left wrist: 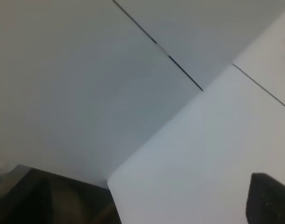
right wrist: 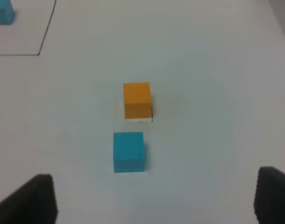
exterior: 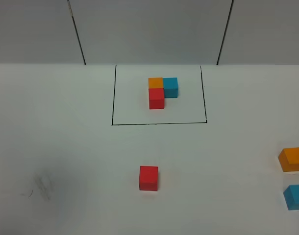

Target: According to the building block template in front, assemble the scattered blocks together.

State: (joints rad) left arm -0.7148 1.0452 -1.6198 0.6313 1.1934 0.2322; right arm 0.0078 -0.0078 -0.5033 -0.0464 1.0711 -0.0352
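The building block template (exterior: 162, 91) is an L of orange, blue and red cubes inside a black outline (exterior: 159, 123) at the back centre. Of the scattered blocks, the red cube (exterior: 148, 177) sits alone in the front middle. The orange cube (exterior: 292, 159) and the blue cube (exterior: 296, 197) lie at the right edge, slightly apart. My right gripper (right wrist: 156, 200) hovers open just short of the blue cube (right wrist: 128, 151), with the orange cube (right wrist: 137, 100) beyond it. Only one dark fingertip (left wrist: 268, 200) of my left gripper shows, over bare table near the wall. Neither arm appears in the exterior view.
The white table (exterior: 66, 147) meets a grey panelled wall (exterior: 149, 29) at the back. The left wrist view shows the table's corner (left wrist: 110, 179) with a dark drop beyond it. A faint smudge (exterior: 41, 188) marks the front left.
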